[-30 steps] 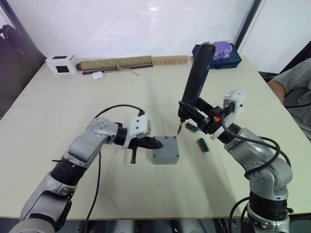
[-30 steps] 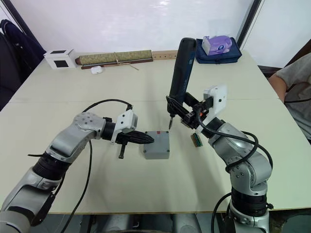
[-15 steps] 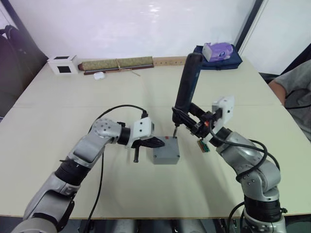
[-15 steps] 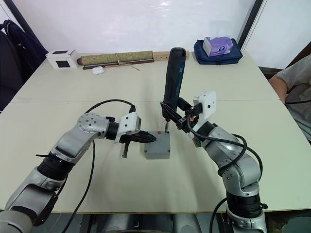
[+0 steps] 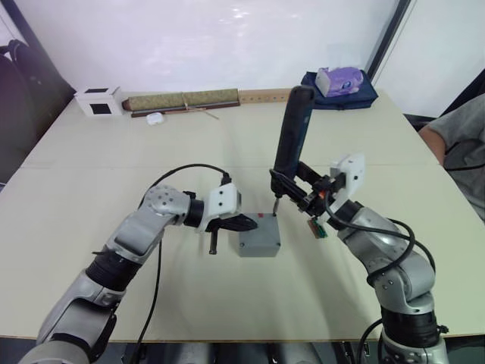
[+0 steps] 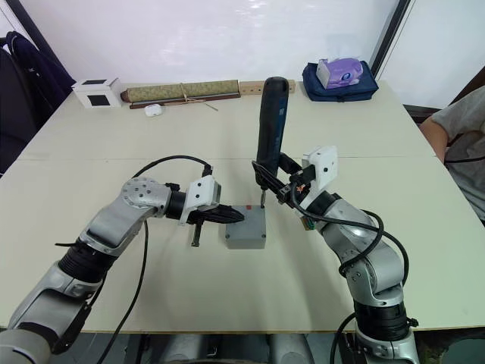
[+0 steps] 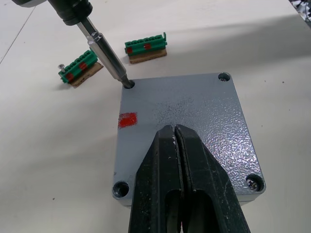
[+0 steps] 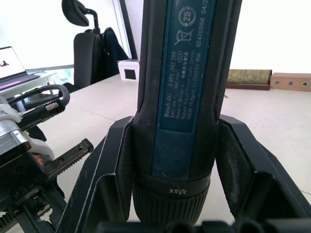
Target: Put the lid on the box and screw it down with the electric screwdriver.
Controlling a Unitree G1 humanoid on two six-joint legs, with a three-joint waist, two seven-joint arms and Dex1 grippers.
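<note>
head stereo pair looking forward and down over the table (image 5: 91, 182), both eyes sharing the same scene, left wrist cam right up close over the lid (image 7: 189, 126), looking along its own fingers (image 7: 167, 174), right wrist cam tight against the screwdriver (image 8: 187, 92), facing across the table

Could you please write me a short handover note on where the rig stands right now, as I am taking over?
Left gripper: shut, pressing down on the lid.
Right gripper: shut on the electric screwdriver, held nearly upright, its bit in one corner hole of the lid.
The lid sits on the box, mid-table.
Done: lid placed; two corners show a screw head.
Left: drive this corner; one other hole looks empty.
</note>
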